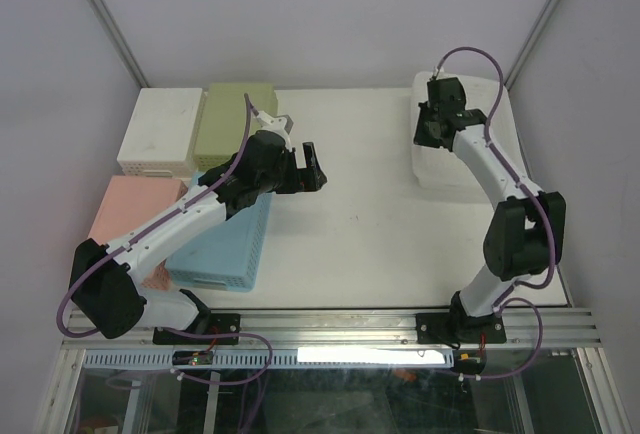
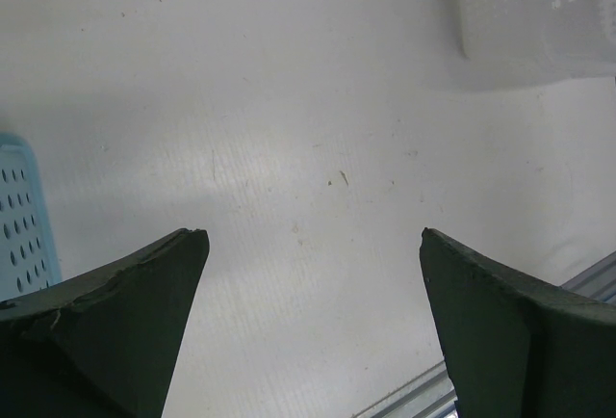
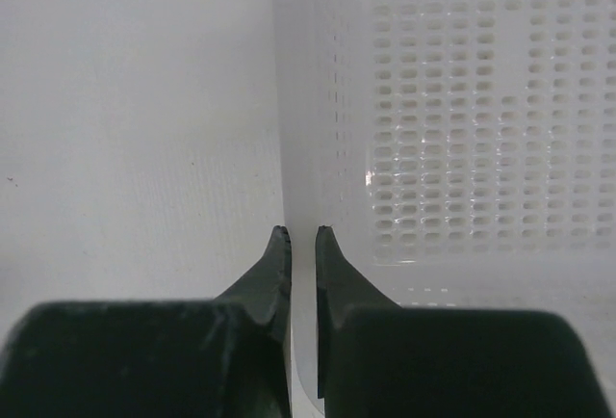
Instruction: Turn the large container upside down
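The top camera looks down from high up at the whole table. The wrist cameras look down from very close. Top and right wrist both see the white basket.

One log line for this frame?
phase: grasp | right fingers: shut on white basket wall | left fingers: open, over table | basket: open side up

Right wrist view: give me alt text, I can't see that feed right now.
The right pincer is pinched shut on the thin side wall of the white perforated container. Bare white table lies to the left of the wall, and the container's slotted mesh fills the right.
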Controlling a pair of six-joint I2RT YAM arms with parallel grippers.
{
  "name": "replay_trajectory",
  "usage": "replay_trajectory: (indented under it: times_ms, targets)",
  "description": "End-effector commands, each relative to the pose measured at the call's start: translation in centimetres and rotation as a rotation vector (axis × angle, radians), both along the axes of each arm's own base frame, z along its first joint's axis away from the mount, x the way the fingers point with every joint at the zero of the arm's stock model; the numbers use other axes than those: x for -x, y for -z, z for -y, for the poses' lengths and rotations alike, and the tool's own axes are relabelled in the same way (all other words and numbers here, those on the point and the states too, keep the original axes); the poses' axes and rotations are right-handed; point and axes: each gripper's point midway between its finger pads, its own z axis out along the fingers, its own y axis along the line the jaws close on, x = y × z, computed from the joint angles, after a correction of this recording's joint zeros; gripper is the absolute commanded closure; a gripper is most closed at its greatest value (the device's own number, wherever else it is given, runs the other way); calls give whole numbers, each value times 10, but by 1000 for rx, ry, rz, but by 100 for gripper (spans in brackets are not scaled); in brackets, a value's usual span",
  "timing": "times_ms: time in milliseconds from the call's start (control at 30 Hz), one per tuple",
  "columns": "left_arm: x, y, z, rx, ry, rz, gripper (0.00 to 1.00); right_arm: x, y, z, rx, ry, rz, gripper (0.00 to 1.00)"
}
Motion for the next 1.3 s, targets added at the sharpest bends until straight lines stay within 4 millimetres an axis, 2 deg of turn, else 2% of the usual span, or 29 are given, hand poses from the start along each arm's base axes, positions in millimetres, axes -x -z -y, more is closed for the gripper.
replay_trajectory:
  times_ms: [0,167,433,700,833,933,1033,1067,1133,1167,1200,1267]
  targets:
    - [-6,-22,10,53,20,62,1,6,-72,8,-26,19,193,100]
    - [-5,-22,12,60,26,60,1,20,-107,10,-48,17,273,100]
    - [-4,-22,15,69,36,53,1,40,-147,9,-91,2,372,100]
    - [-4,-22,15,72,39,55,1,71,-224,6,-185,-23,565,100]
    - [-5,-23,16,74,39,57,1,85,-251,1,-226,-57,630,100]
    - [-5,-24,16,74,39,59,1,86,-251,0,-212,-75,615,100]
    - [-4,-24,16,75,40,60,1,76,-233,1,-175,-75,549,100]
    - [-4,-24,16,74,41,60,1,72,-225,1,-162,-79,521,93]
    - [-4,-24,16,76,42,60,1,61,-208,-1,-139,-91,459,63]
    - [-4,-25,16,76,43,60,1,56,-200,-3,-130,-99,429,52]
    - [-4,-25,16,78,44,60,1,49,-192,-5,-124,-108,398,43]
    - [-4,-26,16,80,44,61,1,38,-176,-7,-106,-110,349,36]
